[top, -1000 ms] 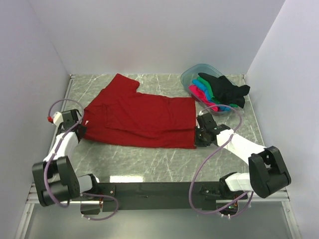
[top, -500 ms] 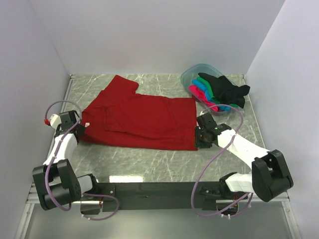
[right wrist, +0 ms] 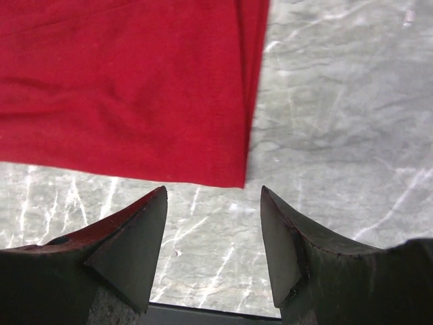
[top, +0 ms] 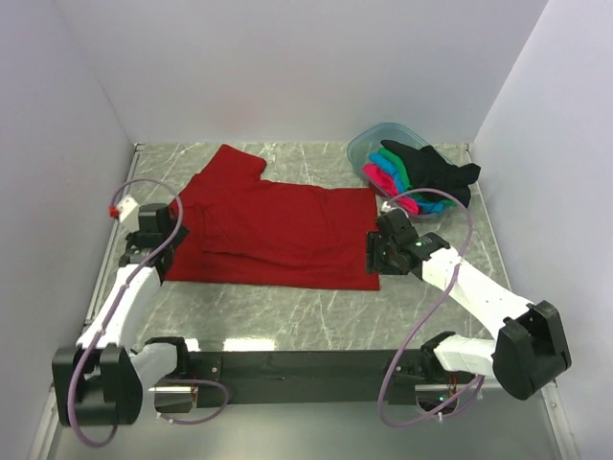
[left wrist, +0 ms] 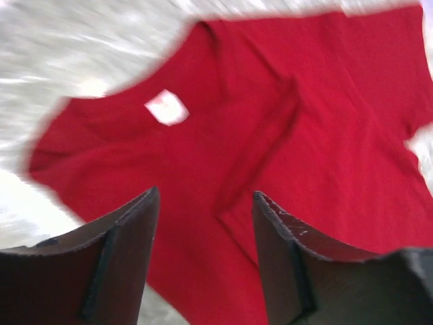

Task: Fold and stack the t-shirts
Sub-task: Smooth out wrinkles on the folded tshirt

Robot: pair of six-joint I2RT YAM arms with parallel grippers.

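Red shirt [top: 278, 230] lies spread flat on table [top: 287, 307], centre. Left gripper [left wrist: 206, 193] hangs over its left end and right gripper [right wrist: 213, 189] over its near right corner, both with jaws spread, pinching nothing. Other shirts [top: 426, 171] heaped in tub [top: 362, 146], far right.

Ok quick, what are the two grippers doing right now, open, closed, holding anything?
Left gripper: open, holding nothing, above the dark red t-shirt.
Right gripper: open, holding nothing, above the same shirt's corner.
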